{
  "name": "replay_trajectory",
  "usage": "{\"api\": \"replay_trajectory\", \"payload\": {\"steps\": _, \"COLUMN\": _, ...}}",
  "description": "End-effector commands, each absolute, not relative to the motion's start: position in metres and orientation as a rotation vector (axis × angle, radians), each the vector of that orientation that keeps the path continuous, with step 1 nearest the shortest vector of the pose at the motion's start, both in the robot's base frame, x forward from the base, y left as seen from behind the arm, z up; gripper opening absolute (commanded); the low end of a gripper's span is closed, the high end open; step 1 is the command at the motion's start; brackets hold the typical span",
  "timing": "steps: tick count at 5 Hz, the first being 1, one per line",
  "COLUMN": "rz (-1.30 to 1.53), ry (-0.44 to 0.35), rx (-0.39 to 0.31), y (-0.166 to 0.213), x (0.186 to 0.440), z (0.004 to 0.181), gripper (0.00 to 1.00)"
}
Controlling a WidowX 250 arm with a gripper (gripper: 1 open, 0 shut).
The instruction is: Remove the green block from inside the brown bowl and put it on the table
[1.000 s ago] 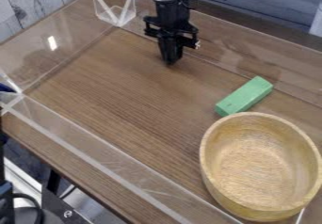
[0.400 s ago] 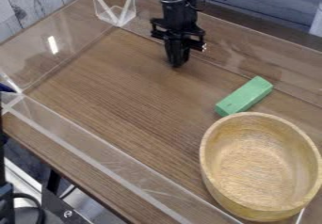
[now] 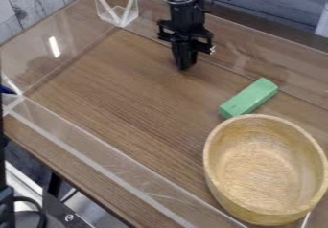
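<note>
The green block (image 3: 248, 97) lies flat on the surface (image 3: 115, 98), just beyond the far rim of the brown bowl (image 3: 267, 169) and right up against it in view, with its near end meeting the rim. The bowl itself is empty, its pale inside showing nothing but grain. So the task's goal looks met as things lie: the block is out and resting on the wood. The hand (image 3: 187, 61) stands well away from the bowl, up and to the left of it past the block, pointing straight down with its fingers pressed together and nothing between them, tip low over the surface. What is left, as I judge it, is only to finish cleanly: lift the hand straight up off the wood before any sideways travel, so the closed tip does not drag across the grain, and keep its path clear of the block so that the bar is not nudged harder against the bowl's rim or toward the clear wall (image 3: 77, 126) on the bowl's left side.
</note>
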State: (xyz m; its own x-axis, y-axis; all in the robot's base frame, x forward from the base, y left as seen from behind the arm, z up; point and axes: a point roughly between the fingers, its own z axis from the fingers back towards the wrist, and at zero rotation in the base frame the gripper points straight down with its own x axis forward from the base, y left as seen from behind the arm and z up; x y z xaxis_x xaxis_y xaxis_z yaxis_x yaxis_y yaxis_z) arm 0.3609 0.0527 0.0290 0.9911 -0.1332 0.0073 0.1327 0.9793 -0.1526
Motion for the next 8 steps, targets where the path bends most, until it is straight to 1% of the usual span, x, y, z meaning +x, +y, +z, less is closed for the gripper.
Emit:
{"api": "replay_trajectory", "payload": {"steps": 1, "rz": -0.15, "ry": -0.09, "rx": -0.131, "y": 0.0489, "x": 0.3706, "z": 0.063, "gripper": 0.0}}
{"api": "replay_trajectory", "payload": {"steps": 4, "rz": -0.145, "ry": -0.091, "rx": -0.145, "y": 0.0478, "x": 0.3671, "z": 0.0695, "gripper": 0.0}}
{"api": "replay_trajectory", "payload": {"steps": 8, "rz": -0.143, "ry": -0.075, "rx": -0.15, "y": 0.0459, "x": 0.3666, "z": 0.0648, "gripper": 0.0}}
